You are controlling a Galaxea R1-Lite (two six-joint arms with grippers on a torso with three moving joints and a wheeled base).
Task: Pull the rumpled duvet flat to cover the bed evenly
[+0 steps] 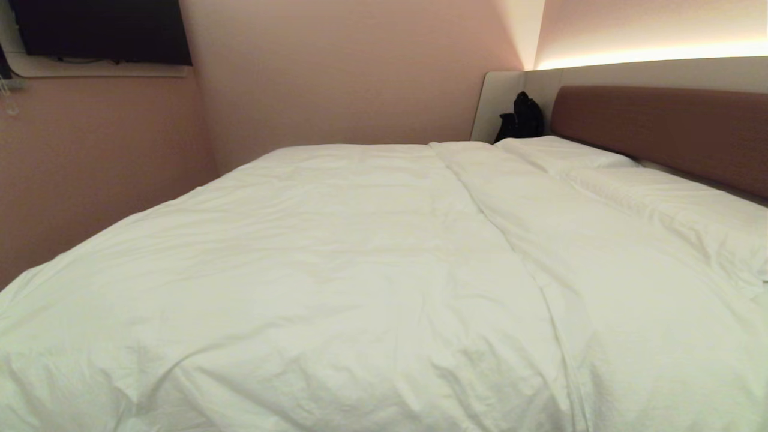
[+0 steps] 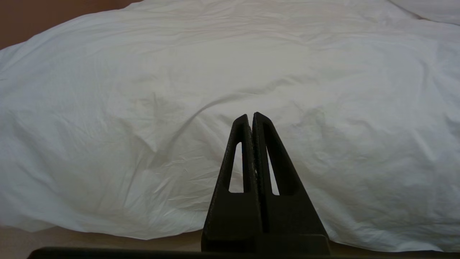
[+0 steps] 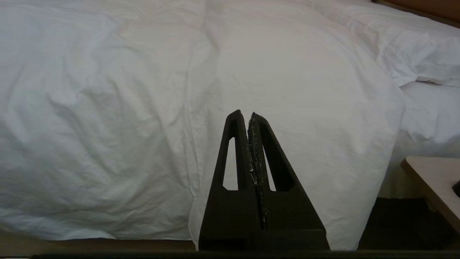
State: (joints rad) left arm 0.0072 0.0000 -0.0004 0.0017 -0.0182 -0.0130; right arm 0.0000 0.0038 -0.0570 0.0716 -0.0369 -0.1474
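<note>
The puffy white duvet (image 1: pixel 312 264) lies spread over the bed (image 1: pixel 660 129), lightly wrinkled, with a folded band (image 1: pixel 540 240) running toward the far side near the pillows. Its near edge hangs over the bedside in both wrist views. My left gripper (image 2: pixel 250 116) is shut and empty, held off the duvet (image 2: pixel 179 90) just before the bed's side. In the same way my right gripper (image 3: pixel 245 114) is shut on nothing, facing the hanging folded band of the duvet (image 3: pixel 305 90). Neither arm shows in the head view.
Two white pillows (image 1: pixel 666 198) lie along the reddish-brown headboard. A black bag (image 1: pixel 521 119) sits at the bed's far corner. A dark screen (image 1: pixel 102 30) hangs on the pink wall at left. A wooden bedside surface (image 3: pixel 435 183) stands by my right gripper.
</note>
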